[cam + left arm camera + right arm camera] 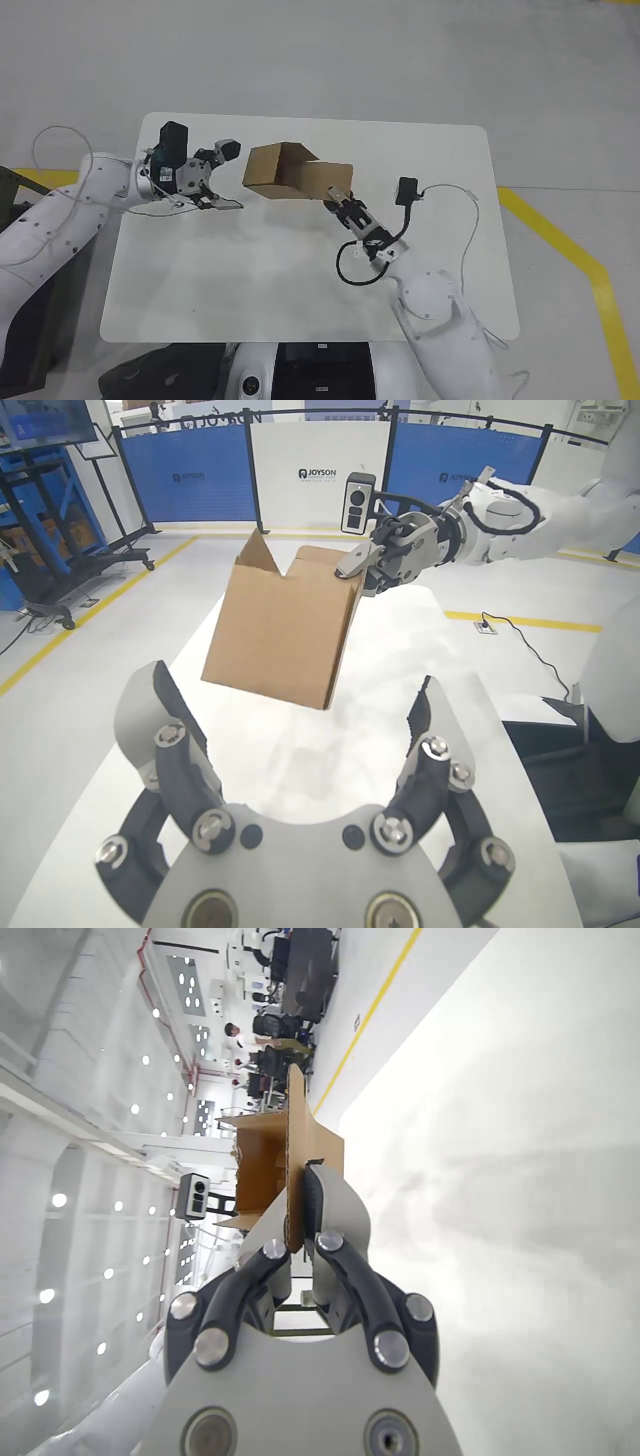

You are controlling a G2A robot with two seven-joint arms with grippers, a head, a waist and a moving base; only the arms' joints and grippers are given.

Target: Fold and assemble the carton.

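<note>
A brown cardboard carton (290,172) is held tilted above the white table (250,290), opened into a box shape with its flaps loose. My right gripper (338,201) is shut on one of its side flaps; the flap's edge (295,1168) runs between the two pads. From the left wrist the carton (280,640) hangs with one corner lowest, the right gripper (357,565) pinching its far upper edge. My left gripper (222,175) stands open just left of the carton, a short gap away, with nothing between its fingers (170,700).
A thin black cable (455,195) runs across the table's right side from the right arm. Yellow floor lines (560,235) lie beyond the table's right edge. Bare table spreads in front of and below the carton.
</note>
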